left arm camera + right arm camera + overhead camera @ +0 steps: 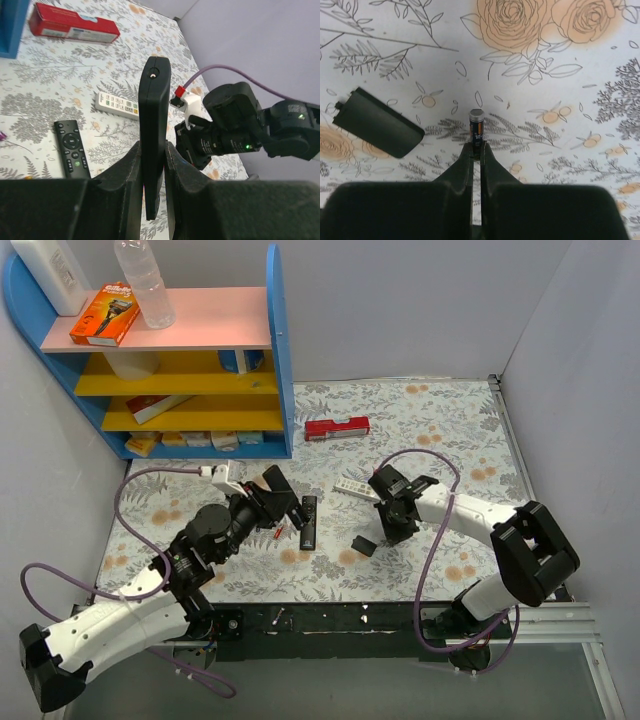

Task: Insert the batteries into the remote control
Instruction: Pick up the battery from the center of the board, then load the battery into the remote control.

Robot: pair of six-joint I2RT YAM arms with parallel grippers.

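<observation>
My left gripper [268, 502] is shut on the plain black remote control [281, 492] and holds it above the mat. In the left wrist view the remote [154, 115] stands edge-on between my fingers [131, 165], pointing up the picture. My right gripper [477, 146] is shut on one battery [476, 126], a dark cell with a silver cap that sticks out past the fingertips, just above the mat. In the top view that gripper [396, 528] is right of centre. The remote's black back cover [377, 122] lies flat on the mat to its left, and it shows in the top view [364, 545] too.
A slimmer black remote with light markings [308, 522] and a white remote [352, 487] lie between the arms. A small red thing [278, 533] lies beside the slim remote. A red box [337, 428] lies farther back. A blue shelf unit [280, 360] stands at the back left.
</observation>
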